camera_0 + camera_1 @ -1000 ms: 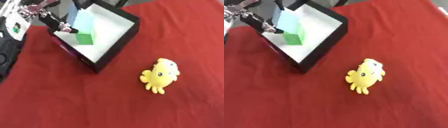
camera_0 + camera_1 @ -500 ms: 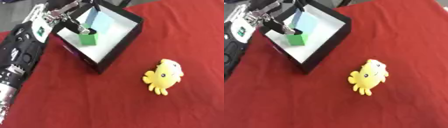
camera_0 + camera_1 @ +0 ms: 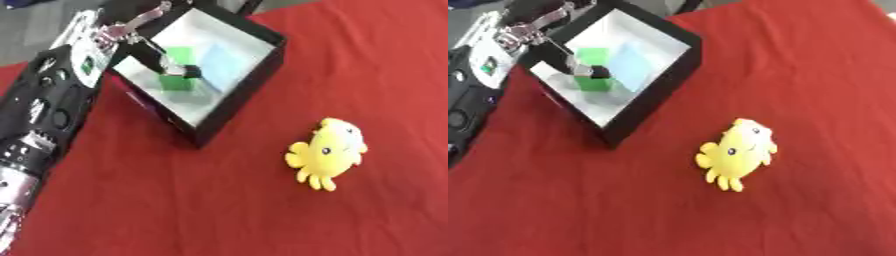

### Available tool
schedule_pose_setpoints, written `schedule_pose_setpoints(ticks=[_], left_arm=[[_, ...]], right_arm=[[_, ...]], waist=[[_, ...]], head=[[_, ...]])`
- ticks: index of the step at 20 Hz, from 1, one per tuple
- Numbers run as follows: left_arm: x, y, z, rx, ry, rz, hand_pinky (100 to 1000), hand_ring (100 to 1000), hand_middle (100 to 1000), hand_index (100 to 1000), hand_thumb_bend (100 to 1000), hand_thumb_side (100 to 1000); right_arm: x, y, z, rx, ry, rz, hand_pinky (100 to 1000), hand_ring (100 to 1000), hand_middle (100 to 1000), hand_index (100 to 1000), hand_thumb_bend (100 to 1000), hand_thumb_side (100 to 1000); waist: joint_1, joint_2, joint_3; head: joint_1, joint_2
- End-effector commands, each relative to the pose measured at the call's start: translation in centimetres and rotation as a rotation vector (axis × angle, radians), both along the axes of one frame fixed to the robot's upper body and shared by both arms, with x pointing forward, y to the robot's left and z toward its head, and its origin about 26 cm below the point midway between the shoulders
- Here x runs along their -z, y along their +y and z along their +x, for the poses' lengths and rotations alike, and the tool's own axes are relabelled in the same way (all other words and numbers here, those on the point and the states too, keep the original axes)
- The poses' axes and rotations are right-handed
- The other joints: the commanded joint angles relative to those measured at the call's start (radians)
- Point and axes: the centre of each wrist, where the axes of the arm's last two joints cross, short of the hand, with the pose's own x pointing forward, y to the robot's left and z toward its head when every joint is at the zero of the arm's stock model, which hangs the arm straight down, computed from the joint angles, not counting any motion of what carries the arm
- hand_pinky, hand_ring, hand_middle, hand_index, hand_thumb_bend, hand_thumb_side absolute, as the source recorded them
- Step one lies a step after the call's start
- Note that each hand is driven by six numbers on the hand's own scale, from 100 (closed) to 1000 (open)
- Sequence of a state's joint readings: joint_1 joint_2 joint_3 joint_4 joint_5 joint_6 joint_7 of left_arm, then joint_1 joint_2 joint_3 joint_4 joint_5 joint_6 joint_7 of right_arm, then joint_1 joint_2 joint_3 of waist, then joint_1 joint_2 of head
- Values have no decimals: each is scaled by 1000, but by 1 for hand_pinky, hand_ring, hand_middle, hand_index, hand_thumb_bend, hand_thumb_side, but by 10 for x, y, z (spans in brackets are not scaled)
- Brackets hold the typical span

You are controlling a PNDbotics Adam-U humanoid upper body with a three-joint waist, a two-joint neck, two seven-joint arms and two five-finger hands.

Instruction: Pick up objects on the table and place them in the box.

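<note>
left hand [image 3: 131,37] reaches over box [image 3: 254,75] rim, fingertips on green block [image 3: 178,82], fingers extended, not curled round it | pale blue block [image 3: 223,67] beside it in box | yellow octopus toy [image 3: 328,152] on red tablecloth [image 3: 262,210], apart from box

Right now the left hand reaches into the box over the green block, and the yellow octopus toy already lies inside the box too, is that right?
Not quite: the yellow octopus toy lies on the red cloth outside the box, as the left eye view shows. The left hand does reach over the green block.
</note>
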State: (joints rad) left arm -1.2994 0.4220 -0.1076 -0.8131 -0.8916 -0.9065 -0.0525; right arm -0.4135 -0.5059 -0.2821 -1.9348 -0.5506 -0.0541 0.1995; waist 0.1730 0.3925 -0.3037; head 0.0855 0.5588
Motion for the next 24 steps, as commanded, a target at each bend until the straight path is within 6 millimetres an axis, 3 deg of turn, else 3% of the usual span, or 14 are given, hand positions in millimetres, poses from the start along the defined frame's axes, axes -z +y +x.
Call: schedule_pose_setpoints(ticks=[1,4,6,8,13,14,15,18,24], left_arm=[[-11,12,-2,-22,-27,-11,865,861,871,929,475,403],[-7,18,0,-29,-13,-40,849,835,835,903,370,406],[-5,26,0,-45,2,-82,834,805,798,872,241,348],[-6,37,0,-58,13,-127,832,797,788,860,210,342],[-14,86,-11,-94,37,-313,820,759,751,838,100,359],[-16,96,-15,-95,46,-352,818,751,744,834,100,593],[-18,105,-19,-91,59,-388,817,748,740,831,100,389],[-29,126,-38,-62,86,-444,816,746,736,829,100,376],[-42,158,-87,18,173,-571,810,725,716,815,100,441]], right_arm=[[-10,0,-4,-1,-31,-27,889,856,845,951,100,652],[-10,0,-4,1,-31,-27,889,856,845,951,100,651],[-9,-1,-5,4,-30,-28,888,856,845,951,100,651],[-7,-3,-5,13,-24,-31,888,856,845,951,100,651],[1,-12,-8,60,6,-48,887,856,845,951,100,648],[3,-14,-9,72,11,-51,887,856,845,950,100,642],[5,-17,-10,83,14,-52,887,856,845,950,100,647],[10,-22,-13,113,21,-54,886,855,845,950,100,645],[23,-32,-17,170,32,-60,885,856,845,950,100,644]], waist=[[0,-7,2],[0,-8,3],[0,-10,6],[0,-16,15],[2,-47,59],[1,-53,69],[-2,-57,79],[-9,-66,106],[-26,-73,153]], head=[[1,-9],[-4,-7],[-8,-4],[-16,8],[-59,48],[-68,54],[-76,58],[-99,65],[-132,76]])
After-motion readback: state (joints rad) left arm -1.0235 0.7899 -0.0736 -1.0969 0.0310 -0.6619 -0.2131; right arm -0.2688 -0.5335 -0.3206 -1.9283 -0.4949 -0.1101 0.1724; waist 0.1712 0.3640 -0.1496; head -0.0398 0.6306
